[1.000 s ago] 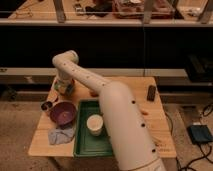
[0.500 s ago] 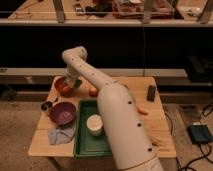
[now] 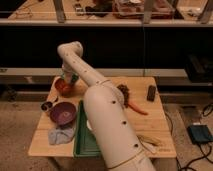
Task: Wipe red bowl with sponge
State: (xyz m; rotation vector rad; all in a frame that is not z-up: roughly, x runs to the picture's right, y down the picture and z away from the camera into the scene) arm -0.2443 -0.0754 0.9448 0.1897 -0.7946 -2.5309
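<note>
The red bowl (image 3: 63,88) sits at the far left of the wooden table (image 3: 150,127). My gripper (image 3: 69,81) is at the end of the long white arm, just above the bowl's right rim. A small green thing (image 3: 74,78) shows at the gripper's tip; it may be the sponge, but I cannot tell for sure. The gripper covers part of the bowl's inside.
A purple bowl (image 3: 62,113) and a small metal cup (image 3: 46,105) sit in front of the red bowl. A grey cloth (image 3: 59,135) lies at the front left. A green tray (image 3: 81,137) is beside my arm. A carrot (image 3: 136,107), a brown clump (image 3: 124,91) and a dark block (image 3: 151,92) lie to the right.
My arm has swung to the left and now hides the white cup in the tray. The gripper has shifted slightly right and up over the red bowl.
</note>
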